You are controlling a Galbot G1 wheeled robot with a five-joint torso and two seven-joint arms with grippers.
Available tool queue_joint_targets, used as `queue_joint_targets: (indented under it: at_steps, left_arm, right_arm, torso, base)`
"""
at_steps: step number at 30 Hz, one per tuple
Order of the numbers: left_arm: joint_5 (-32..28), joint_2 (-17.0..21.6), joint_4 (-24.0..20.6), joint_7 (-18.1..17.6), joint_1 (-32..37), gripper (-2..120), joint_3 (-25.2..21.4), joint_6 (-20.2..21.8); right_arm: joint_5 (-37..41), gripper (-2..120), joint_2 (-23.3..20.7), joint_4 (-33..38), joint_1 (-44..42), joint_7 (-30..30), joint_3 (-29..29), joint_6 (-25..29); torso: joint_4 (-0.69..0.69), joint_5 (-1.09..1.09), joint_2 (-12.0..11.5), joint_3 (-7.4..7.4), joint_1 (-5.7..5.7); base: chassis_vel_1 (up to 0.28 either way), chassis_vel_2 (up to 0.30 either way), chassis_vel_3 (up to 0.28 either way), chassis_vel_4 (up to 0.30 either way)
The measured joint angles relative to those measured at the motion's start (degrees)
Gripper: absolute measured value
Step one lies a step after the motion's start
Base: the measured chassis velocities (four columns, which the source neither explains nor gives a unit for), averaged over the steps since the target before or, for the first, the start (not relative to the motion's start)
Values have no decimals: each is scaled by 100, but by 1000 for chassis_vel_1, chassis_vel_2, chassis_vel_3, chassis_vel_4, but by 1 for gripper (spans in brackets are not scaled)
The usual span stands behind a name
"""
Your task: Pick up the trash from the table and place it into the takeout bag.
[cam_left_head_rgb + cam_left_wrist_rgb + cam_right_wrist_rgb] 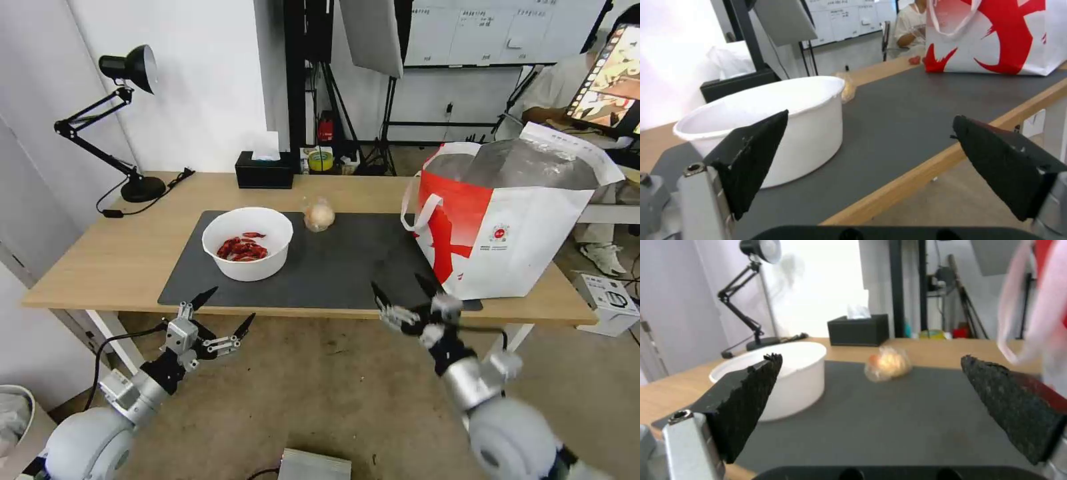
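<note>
Left gripper: lower left of frame, before the table edge; we hold its fingers spread wide, empty.
Right gripper: lower centre-right, fingers parted, empty.
Bowl of red chilies: on the grey mat, centre-left.
Small clear bag: mat's far edge.
Takeout bag: right, upright on the table.

Even, bright indoor light; the wall behind the bowl blows out to white in both wrist views; shadows on the mat are soft; the right arm is motion-blurred; head view bends at the edges.
</note>
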Motion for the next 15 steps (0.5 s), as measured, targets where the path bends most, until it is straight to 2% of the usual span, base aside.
queue_joint_targets:
  at_steps: [7,10,11,13,14,15]
  left_arm:
    - [-70,150,155,-8,-201,100,217,15]
    - [-85,160,195,1,-151,100,153,7]
    - [-85,160,195,1,-151,100,153,7]
    - [-104,161,198,-2,-140,100,133,5]
    - [-104,161,198,-2,-140,100,133,5]
    - [-109,160,199,-5,-136,100,129,7]
  right_arm:
    - [462,100,-203,-644,1180,19,-420,-418]
    - [428,100,-124,-1235,2084,165,-1148,-721]
    - [428,100,-124,-1235,2084,165,-1148,-721]
    - [392,100,79,-1632,2623,326,-1629,-864]
    - [392,100,79,-1632,2623,326,-1629,-864]
    - [391,100,240,-1892,3004,439,-1875,-947]
  torso:
    - [-2,-2,0,0,0]
    - [1,-1,0,0,0]
    - [1,-1,0,0,0]
    - [0,2,-1,0,0]
    - [0,2,-1,0,0]
    - [0,0,-1,0,0]
  base:
    - [0,0,0,0]
    - [0,0,0,0]
    - [0,0,0,0]
    - [0,0,0,0]
    - [0,0,0,0]
    - [0,0,0,0]
